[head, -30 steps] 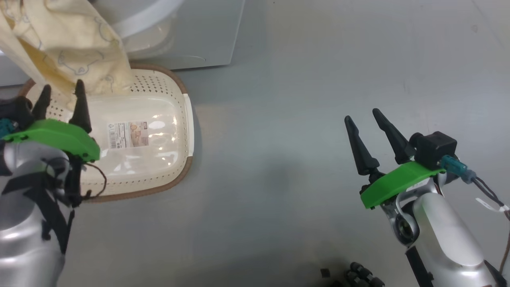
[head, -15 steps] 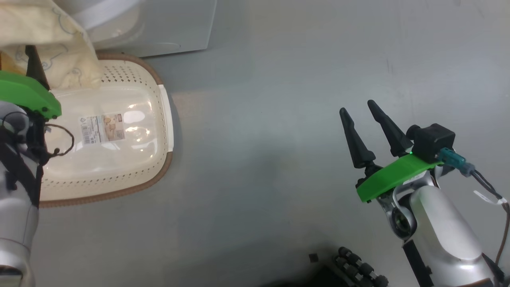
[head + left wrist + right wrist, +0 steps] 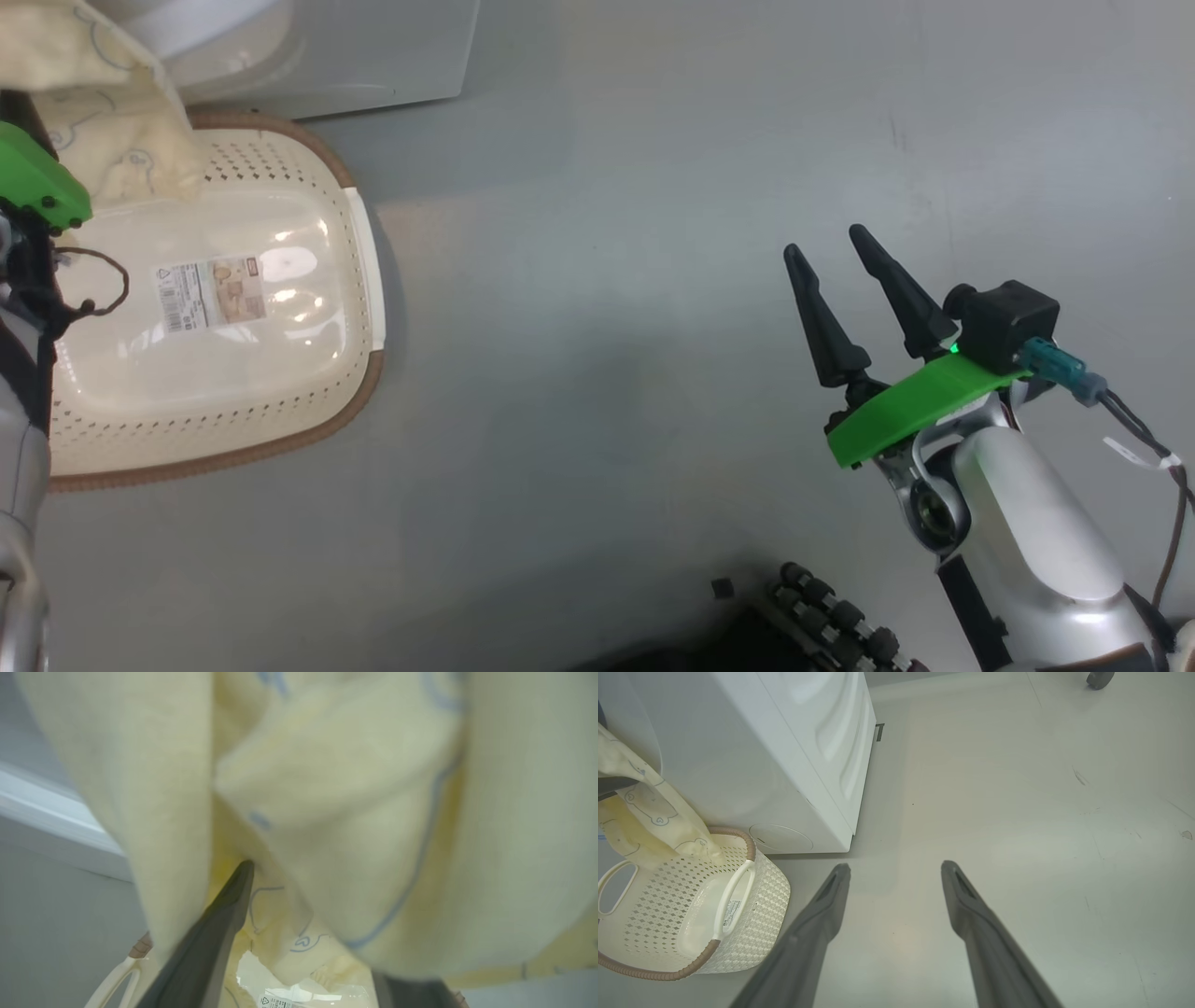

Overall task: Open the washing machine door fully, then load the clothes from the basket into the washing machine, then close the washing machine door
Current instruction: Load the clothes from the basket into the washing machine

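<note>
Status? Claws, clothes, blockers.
Left claw open under the clothes, cloth draped over it. Clothes' lower end hangs into the basket by the washing machine. Right claw open, empty, over floor.

One sticker to call: a white rectangular paper label (image 3: 207, 293) on the bottom of the cream-white perforated plastic basket (image 3: 364, 271), near the middle of its base in the head view. It carries a barcode, a small triangle sign and a brownish product photo. The print is too small to read.
</note>
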Controlling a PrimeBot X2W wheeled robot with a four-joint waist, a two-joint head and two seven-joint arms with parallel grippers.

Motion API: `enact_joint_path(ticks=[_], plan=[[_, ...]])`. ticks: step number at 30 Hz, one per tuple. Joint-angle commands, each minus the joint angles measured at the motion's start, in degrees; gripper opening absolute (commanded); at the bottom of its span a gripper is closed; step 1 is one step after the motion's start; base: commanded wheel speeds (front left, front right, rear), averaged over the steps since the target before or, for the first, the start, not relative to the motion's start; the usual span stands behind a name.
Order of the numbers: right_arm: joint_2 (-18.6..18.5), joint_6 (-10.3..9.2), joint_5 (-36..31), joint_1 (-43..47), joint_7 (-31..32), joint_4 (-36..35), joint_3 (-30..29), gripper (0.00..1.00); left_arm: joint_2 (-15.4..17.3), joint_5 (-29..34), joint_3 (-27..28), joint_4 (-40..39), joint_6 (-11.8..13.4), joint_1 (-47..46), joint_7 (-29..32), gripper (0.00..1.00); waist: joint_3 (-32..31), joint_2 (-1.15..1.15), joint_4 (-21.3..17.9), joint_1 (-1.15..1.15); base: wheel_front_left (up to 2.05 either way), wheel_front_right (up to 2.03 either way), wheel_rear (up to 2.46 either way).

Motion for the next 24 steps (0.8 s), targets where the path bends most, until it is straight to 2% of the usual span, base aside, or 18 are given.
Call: enact_joint_path(ticks=[1, 3, 5, 15, 18, 24], plan=[[-0.1, 0.01, 0.4, 0.2, -0.6, -1.3, 1.1, 1.0, 3.0, -0.4, 0.5, -0.6, -0.1, -1.0, -0.1, 1.0, 0.1, 0.0, 0.0, 0.0, 0.0, 0.0, 0.0], [-0.1, 0.01, 0.5, 0.1, -0.6, -1.3, 1.1, 1.0, 3.1, -0.6, 0.3, -0.1, -0.2, -1.5, -0.1, 1.0, 0.2, 0.0, -0.1, 0.0, 0.0, 0.0, 0.0], [-0.1, 0.01, 0.4, 0.1, -0.6, -1.2, 1.1, 1.0, 3.1, -1.0, 0.4, 0.2, -0.4, -1.9, -0.3, 0.01, 0.2, 0.0, 0.0, 0.0, 0.0, 0.0, 0.0], [-0.1, 0.01, -0.2, 0.1, -0.6, -0.8, 0.6, 1.0, 2.5, -2.0, -1.5, 0.4, -0.9, 0.3, -2.6, 0.0, -1.5, 0.0, 1.7, 0.0, 0.0, 0.0, 0.0], [-0.1, 0.01, -0.3, 0.3, -0.6, -0.7, 0.3, 1.0, 2.6, -2.7, -3.3, -2.0, -0.9, 2.6, -3.5, 0.0, -2.5, 0.0, 2.2, 0.0, 0.0, 0.0, 0.0], [-0.1, 0.01, -0.9, 1.1, -0.6, -0.4, -0.5, 1.0, 5.3, -5.5, -6.2, -9.6, -0.9, 6.1, -5.2, 0.0, -3.9, 0.0, 3.7, 0.0, 0.0, 0.0, 0.0]])
